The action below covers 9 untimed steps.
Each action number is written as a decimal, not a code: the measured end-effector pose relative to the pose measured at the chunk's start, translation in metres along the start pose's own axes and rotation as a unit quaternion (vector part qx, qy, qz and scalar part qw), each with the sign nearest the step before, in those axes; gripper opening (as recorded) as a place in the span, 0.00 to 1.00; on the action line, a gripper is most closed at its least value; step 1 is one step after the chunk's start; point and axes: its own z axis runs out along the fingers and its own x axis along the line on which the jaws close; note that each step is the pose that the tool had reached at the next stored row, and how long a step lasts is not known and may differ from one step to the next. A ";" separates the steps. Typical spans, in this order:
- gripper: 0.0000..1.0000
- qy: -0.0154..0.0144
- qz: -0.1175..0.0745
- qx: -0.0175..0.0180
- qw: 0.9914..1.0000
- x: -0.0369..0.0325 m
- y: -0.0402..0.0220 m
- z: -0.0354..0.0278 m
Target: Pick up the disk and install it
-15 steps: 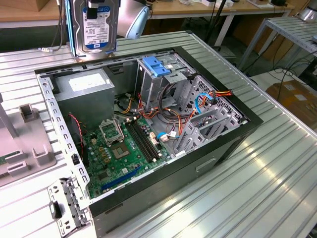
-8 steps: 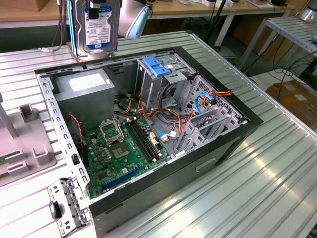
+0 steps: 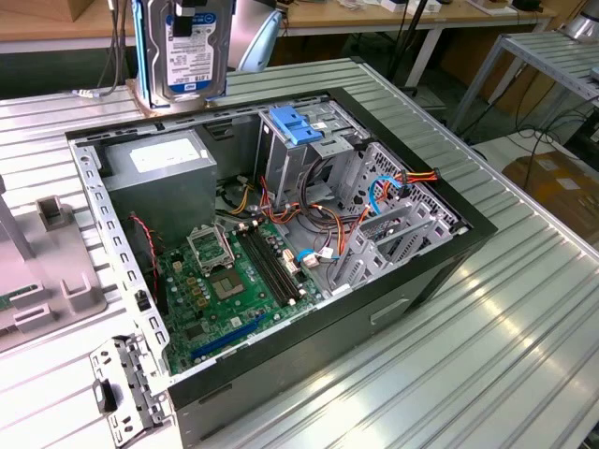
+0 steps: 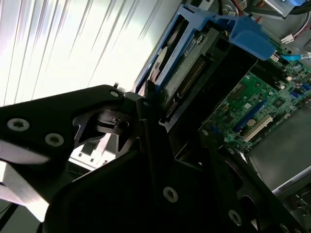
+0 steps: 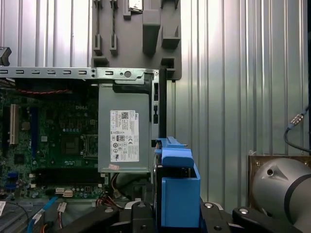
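Closest in, the gripper (image 5: 177, 219) is clamped on the disk (image 3: 192, 51). In the first wrist view its black body flanks one blue rail (image 5: 180, 194) on both sides. The second wrist view has the dark gripper housing across the foreground. Beyond it the disk is seen edge-on, connector side showing, with blue plastic along its length.

In the exterior view the disk hangs upright with its label facing the camera and a blue rail on its left edge. The wrist points straight down, and that view's upper edge cuts off the gripper, so the finger contact cannot be made out there. A rounded grey joint of the arm (image 5: 282, 189) sits just beside the disk.

Below, the disk is just outside the wall of the open case (image 3: 412, 281), next to the corner that holds the power supply (image 5: 124, 131). Whether its lower end touches anything is hard to tell.

Farther into the case lie the motherboard (image 3: 225, 281) and the cage (image 3: 299, 140) with its blue latch, amid loose cables.

The case rests on a ribbed metal table (image 3: 449, 374). A grey moulded fixture (image 3: 47, 271) lies on it at the exterior view's left, partly cut off.
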 end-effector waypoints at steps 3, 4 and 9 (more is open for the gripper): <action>0.36 0.000 0.000 0.000 1.000 0.0008 -0.0026 0.0000; 0.36 0.000 0.000 0.000 1.000 0.0009 -0.0031 0.0000; 0.36 0.000 0.000 0.000 1.000 0.0018 -0.0066 0.0000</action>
